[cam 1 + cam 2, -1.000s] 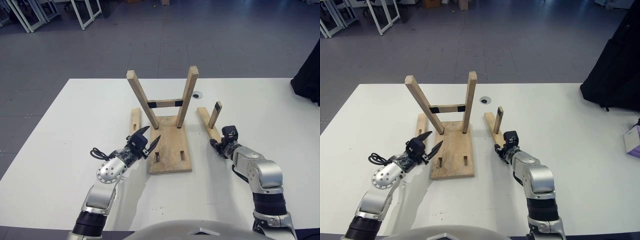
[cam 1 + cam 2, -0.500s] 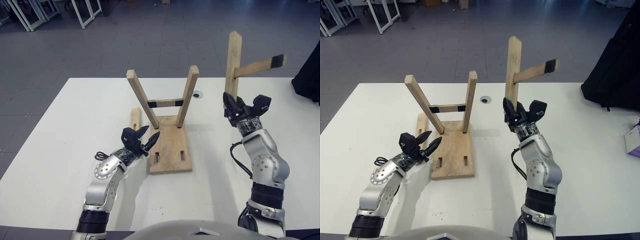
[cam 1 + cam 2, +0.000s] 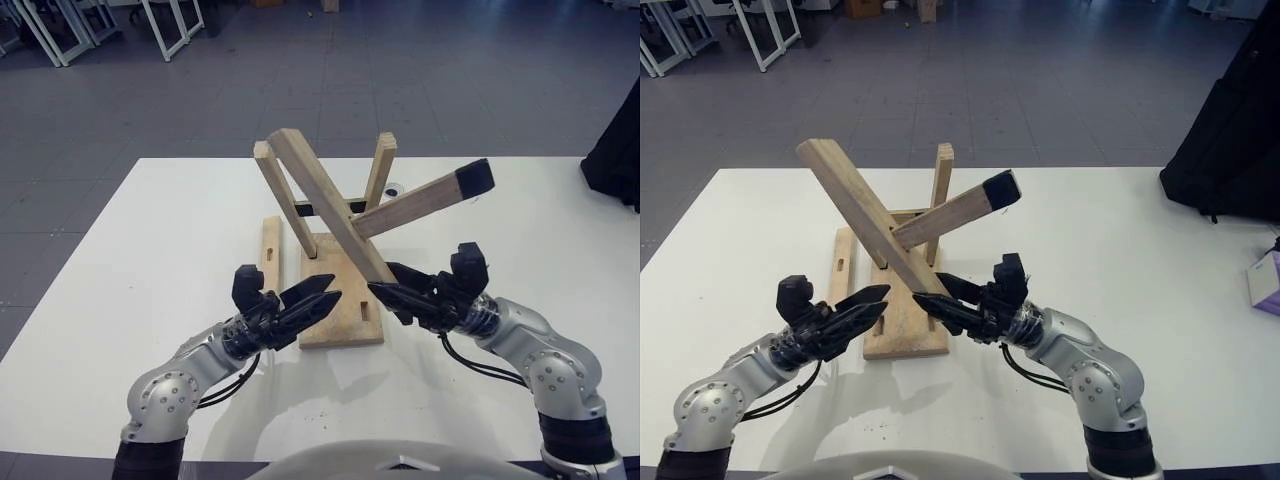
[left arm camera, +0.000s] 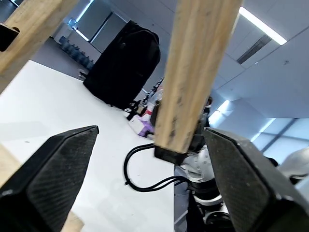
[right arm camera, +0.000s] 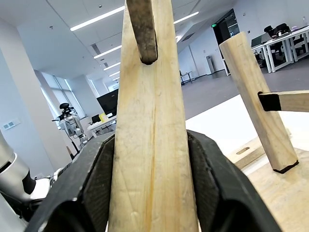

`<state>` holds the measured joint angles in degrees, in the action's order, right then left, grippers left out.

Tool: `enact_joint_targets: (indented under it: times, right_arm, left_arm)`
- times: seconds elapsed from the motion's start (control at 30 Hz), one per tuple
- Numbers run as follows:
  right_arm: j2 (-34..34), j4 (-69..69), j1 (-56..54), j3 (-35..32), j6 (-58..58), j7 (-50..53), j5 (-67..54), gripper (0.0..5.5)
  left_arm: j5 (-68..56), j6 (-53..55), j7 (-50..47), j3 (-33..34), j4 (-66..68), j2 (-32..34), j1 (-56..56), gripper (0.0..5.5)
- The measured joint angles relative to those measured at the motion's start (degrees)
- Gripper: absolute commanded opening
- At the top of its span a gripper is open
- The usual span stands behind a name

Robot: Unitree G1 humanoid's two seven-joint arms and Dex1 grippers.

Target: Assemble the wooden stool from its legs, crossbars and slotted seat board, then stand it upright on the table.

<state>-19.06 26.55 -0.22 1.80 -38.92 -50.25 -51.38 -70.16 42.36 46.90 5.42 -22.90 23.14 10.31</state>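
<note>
The slotted seat board (image 3: 345, 318) lies flat on the white table (image 3: 150, 250). Two legs (image 3: 381, 168) stand in it, joined by a crossbar (image 3: 312, 208) with black ends. My right gripper (image 3: 388, 290) is shut on a third leg (image 3: 325, 200) at its lower end. That leg tilts up and left over the board, and its own crossbar (image 3: 430, 198) sticks out to the right. My left gripper (image 3: 332, 290) is open just left of that lower end, above the board's left edge. A loose leg (image 3: 269, 240) lies left of the board.
A round cable hole (image 3: 397, 187) sits in the table behind the stool. A black bag (image 3: 620, 140) stands on the table at the back right and a purple box (image 3: 1265, 280) lies at the far right. Open floor and desk frames lie beyond the table.
My right gripper picked the leg with its crossbar off the table, held it upright, then tilted it left over the board. My left gripper moved in toward the leg's lower end.
</note>
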Motion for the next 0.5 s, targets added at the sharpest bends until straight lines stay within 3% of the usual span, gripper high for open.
enact_joint_targets:
  times: [0.27,0.5]
  right_arm:
    - [-0.08,-2.48,3.15,6.04,0.63,-2.39,2.05,2.00]
    - [0.72,-5.07,3.64,5.73,-3.20,-1.15,-2.27,2.00]
  left_arm:
    - [-5.89,0.68,-4.20,2.39,-0.13,-1.58,-2.17,4.02]
    - [-6.08,-0.03,-5.75,3.21,-0.87,-2.79,-2.12,4.02]
